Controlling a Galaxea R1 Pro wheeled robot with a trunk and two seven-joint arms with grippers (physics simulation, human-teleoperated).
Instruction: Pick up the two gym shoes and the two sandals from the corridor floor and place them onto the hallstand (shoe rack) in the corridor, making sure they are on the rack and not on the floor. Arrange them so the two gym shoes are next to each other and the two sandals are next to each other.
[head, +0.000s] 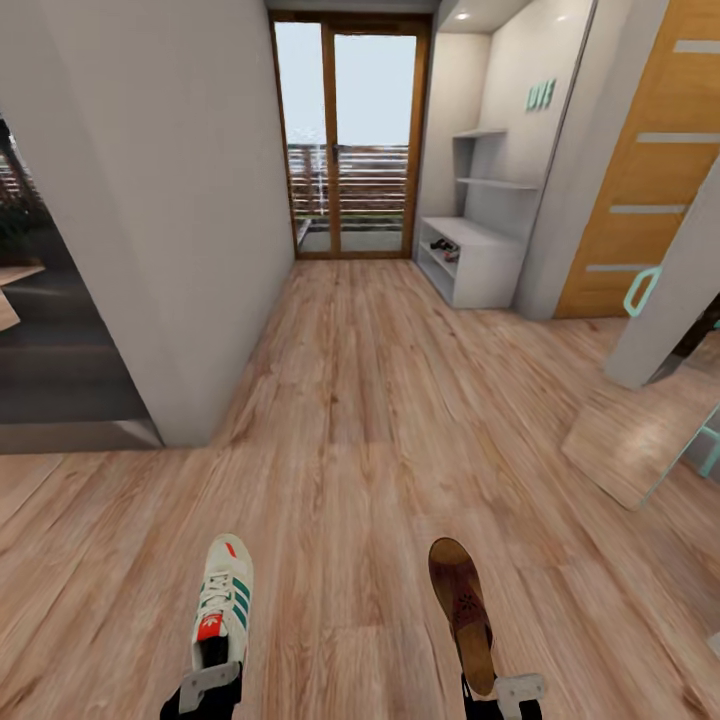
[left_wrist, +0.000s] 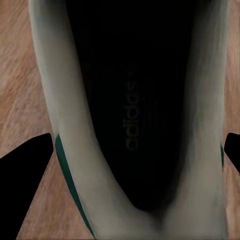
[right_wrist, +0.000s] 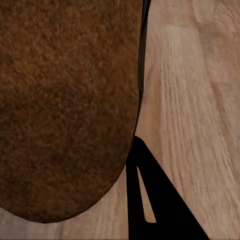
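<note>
One white gym shoe (head: 222, 600) with green stripes sits heel-first in my left gripper (head: 210, 690). From the left wrist, its black lining (left_wrist: 135, 100) lies between the two dark fingertips, and the gripper (left_wrist: 139, 140) is shut on it. My right gripper (head: 505, 695) is shut on the heel end of a brown sandal (head: 462, 610); its footbed (right_wrist: 65, 110) is beside one black finger (right_wrist: 160, 210). Both are held over the corridor floor (head: 370, 400). The hallstand (head: 490, 260) stands far ahead on the right, with small shapes on its lower shelf, too small to identify.
A grey wall corner (head: 180, 250) juts in on the left. A glass door (head: 350, 140) closes the corridor's far end. A wooden door (head: 650, 170) and a slanted white panel (head: 680, 280) stand on the right, with a reflective sheet (head: 640, 440) low beside them.
</note>
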